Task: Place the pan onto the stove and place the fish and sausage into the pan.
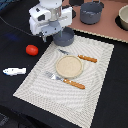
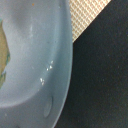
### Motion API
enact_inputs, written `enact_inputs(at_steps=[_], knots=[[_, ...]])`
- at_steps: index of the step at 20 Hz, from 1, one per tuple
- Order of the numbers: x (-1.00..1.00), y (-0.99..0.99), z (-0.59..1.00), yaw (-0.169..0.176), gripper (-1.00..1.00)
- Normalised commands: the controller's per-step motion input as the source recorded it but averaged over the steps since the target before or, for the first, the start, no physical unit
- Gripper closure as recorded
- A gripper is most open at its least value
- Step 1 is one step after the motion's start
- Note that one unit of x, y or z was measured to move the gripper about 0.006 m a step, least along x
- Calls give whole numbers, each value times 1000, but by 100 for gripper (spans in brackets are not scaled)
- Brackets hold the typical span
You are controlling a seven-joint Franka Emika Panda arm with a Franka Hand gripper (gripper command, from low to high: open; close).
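Note:
The blue-grey pan (image 1: pixel 65 37) stands on the black table at the far corner of the placemat, off the stove (image 1: pixel 102 29). Its handle is hidden. My gripper (image 1: pixel 56 34) is low over the pan's rim, on the exterior view's left of it; the fingers show below the white hand. The wrist view shows the pan's inner wall (image 2: pixel 40 60) very close, with no fingers in sight. The red sausage (image 1: pixel 32 49) lies on the black table to the exterior view's left of the placemat. The white fish (image 1: pixel 14 71) lies nearer the front on that same side.
A grey pot (image 1: pixel 91 12) stands on the stove's far burner and another pot (image 1: pixel 123 19) at its right edge. The woven placemat (image 1: pixel 95 75) holds a tan plate (image 1: pixel 69 66), a knife (image 1: pixel 80 57) and a fork (image 1: pixel 66 80). The placemat's corner (image 2: pixel 87 17) shows in the wrist view.

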Motion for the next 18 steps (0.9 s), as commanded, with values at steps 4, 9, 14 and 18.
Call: enact_inputs(at_steps=[4,9,14,18], knots=[[70,36,-66,-41,100],[48,21,-82,-40,100],[35,19,-74,-35,100],[31,17,-114,-24,100]])
